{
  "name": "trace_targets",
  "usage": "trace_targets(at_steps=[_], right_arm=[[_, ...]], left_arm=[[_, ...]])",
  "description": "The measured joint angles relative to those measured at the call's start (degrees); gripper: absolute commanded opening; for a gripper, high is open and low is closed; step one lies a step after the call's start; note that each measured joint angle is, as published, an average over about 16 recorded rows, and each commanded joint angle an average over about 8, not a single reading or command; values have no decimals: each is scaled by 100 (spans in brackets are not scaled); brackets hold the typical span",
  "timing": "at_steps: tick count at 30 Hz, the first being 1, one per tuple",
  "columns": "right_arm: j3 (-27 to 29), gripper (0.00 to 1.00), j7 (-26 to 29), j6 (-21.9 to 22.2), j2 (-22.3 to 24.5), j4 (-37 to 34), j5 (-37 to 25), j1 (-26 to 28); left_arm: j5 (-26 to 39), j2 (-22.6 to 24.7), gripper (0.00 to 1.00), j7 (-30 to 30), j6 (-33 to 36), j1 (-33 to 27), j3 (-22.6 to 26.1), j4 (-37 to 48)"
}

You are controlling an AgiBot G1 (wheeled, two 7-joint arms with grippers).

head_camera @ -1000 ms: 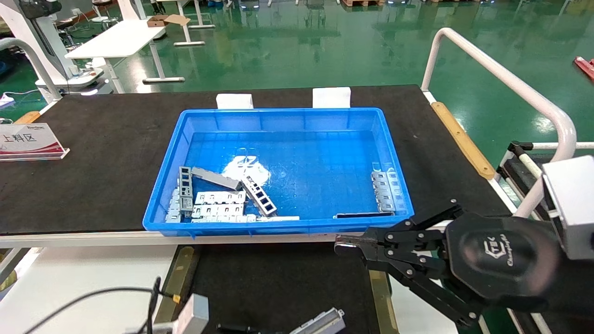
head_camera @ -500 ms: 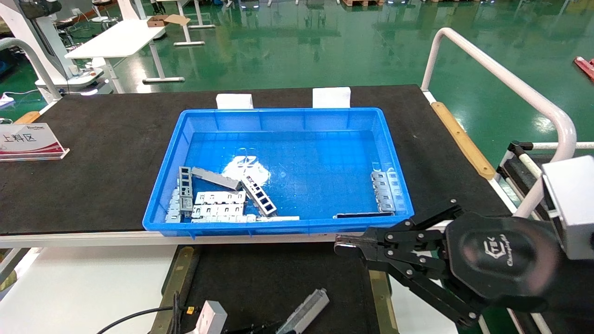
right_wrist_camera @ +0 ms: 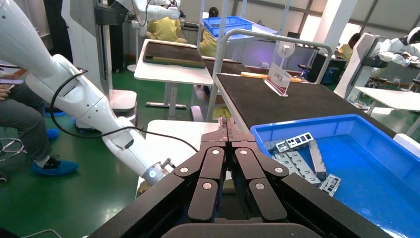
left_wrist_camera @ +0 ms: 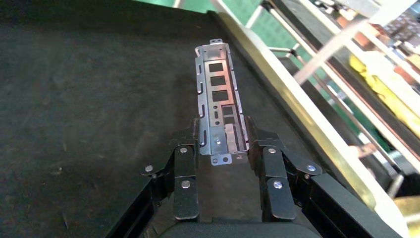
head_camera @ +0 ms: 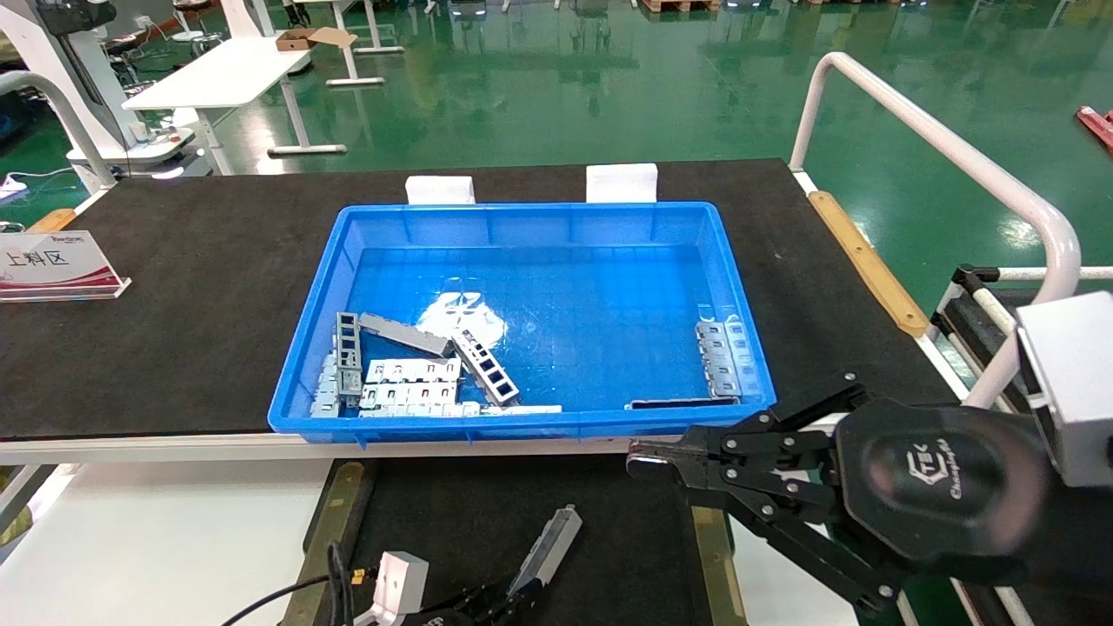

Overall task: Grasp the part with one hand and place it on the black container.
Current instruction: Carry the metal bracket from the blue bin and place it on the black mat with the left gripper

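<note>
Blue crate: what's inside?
Blue crate: silver brackets piled near-left, a few more near-right; rest bare floor. Anything under the pile is covered.

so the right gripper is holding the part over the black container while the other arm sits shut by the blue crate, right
Not quite: the left gripper holds the part, clamped by its side walls over the black container, as the left wrist view shows. The head view shows the right gripper shut and empty near the blue crate.
</note>
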Motion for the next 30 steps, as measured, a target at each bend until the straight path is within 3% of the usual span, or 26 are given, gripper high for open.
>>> trace_targets(at_steps=[14,30], right_arm=[[-3,0,-1,1,1,0,2,1],[-5,0,-3,2,2,0,4,1]], left_arm=[[-413,738,0,594,-1390,287,-751,-216],[-710,1471,0,1520,-1824,562,-1792,34]])
